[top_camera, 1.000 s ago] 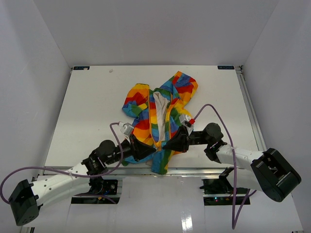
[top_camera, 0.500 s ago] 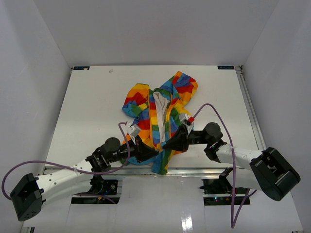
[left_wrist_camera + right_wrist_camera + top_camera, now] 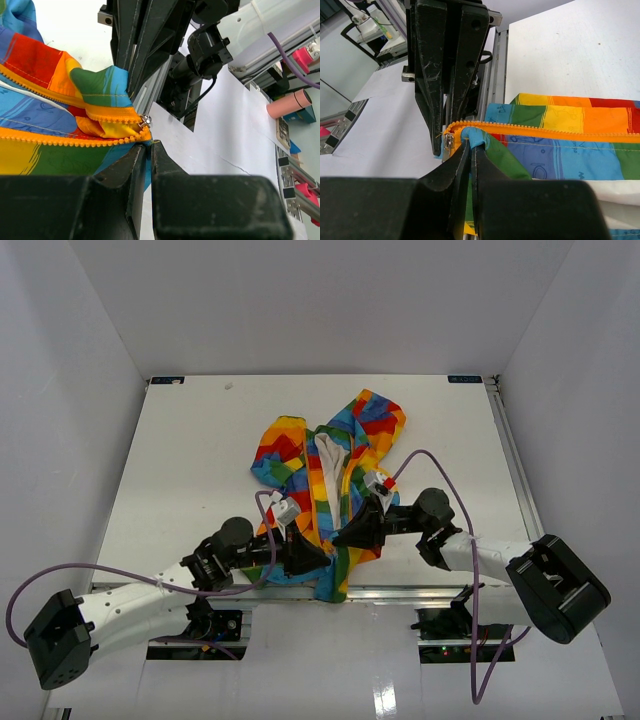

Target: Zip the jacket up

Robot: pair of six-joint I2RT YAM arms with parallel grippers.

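Top external: fixed, high behind the arm bases, looks down on the whole table (image 3: pixel 170 460). Left wrist: very close, sights along own fingers toward right gripper (image 3: pixel 131 85). Right wrist: equally close, faces back at left gripper (image 3: pixel 441 140). All three share the jacket (image 3: pixel 330 480) hem.

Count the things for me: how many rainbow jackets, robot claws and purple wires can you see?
rainbow patchwork fabric hooded jacket: 1
black two-finger grippers: 2, the left gripper and the right gripper, each pinching the jacket's bottom end
purple cables: 2, one on each arm
Total: 5
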